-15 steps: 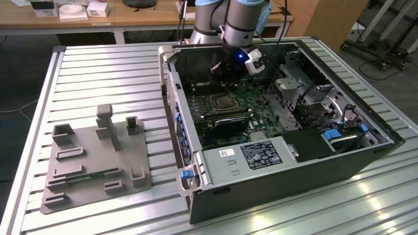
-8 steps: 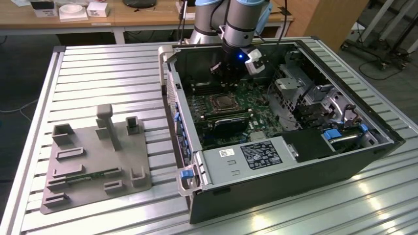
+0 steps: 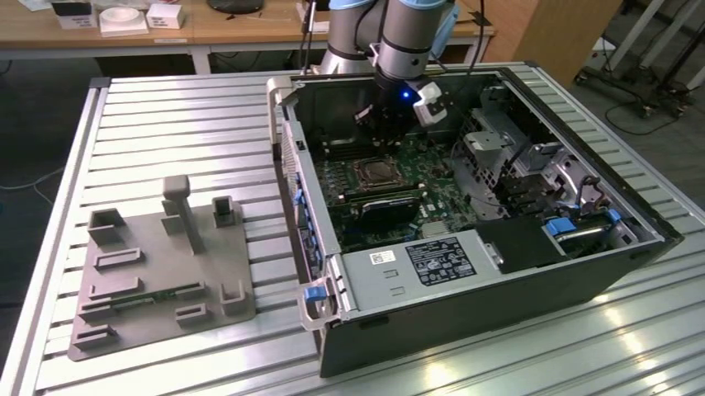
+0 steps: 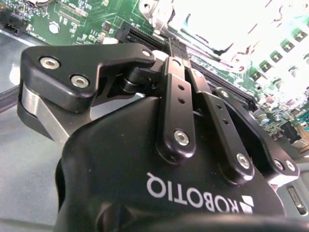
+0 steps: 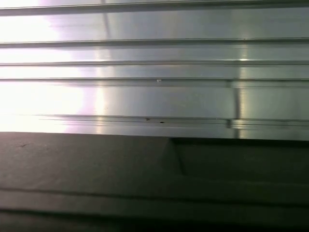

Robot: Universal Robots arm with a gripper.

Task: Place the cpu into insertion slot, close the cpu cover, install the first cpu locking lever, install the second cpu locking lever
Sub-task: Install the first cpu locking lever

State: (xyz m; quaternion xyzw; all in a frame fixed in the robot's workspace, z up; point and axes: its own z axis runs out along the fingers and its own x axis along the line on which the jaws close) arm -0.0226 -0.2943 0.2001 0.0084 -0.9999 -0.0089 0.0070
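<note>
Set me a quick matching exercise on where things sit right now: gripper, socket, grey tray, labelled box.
Things:
1. gripper
2. socket
3. grey tray
4. labelled box

Places:
A. on the slatted table, at the exterior view's left of the case
B. on the green board, mid-case
C. at the case's near edge, by the blue handle
D. over the board, beyond the socket

Pairs: 1-D, 2-B, 3-A, 4-C
</note>
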